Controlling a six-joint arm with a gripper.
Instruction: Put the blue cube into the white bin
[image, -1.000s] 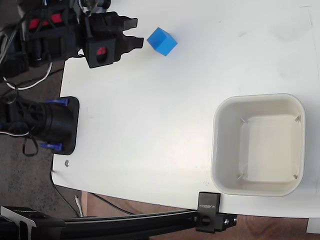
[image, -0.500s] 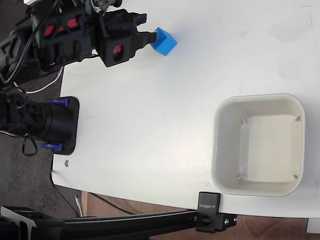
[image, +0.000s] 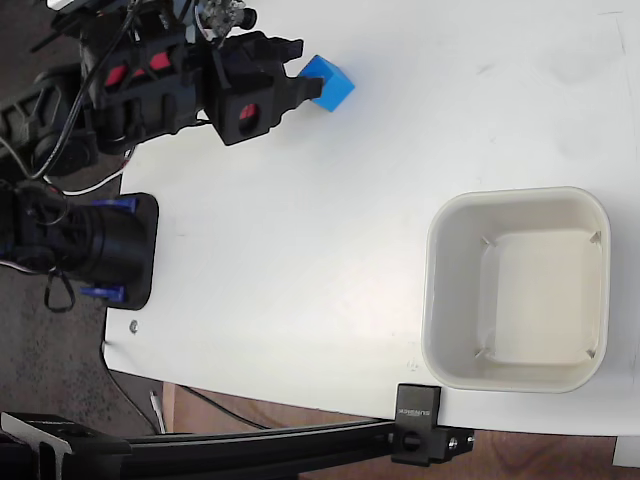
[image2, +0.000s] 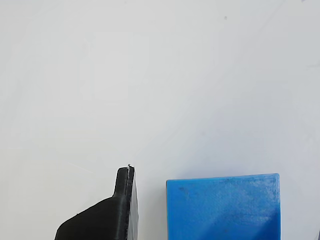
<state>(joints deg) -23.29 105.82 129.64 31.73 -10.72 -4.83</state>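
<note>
Now, claw: the claw (image: 308, 84) sits at the top left of the fixed view, jaws parted and nothing held; its tips reach the cube's left side.
Finger: in the wrist view one black finger (image2: 107, 212) shows at the bottom, with a sliver of bare worktop between it and the cube; the other finger is out of frame.
Cube: the cube (image: 327, 83) rests on the white worktop (image: 330, 230), apparently just inside the open jaws, though how deep I cannot tell.
Bin: the bin (image: 517, 288) stands at the lower right of the fixed view, well apart from cube and claw, and is empty.
Angle: the cube looks square to the jaws, so closing should meet flat sides.
Risk: a shallow hold near the tips could let it slip on the long carry to the bin.
</note>
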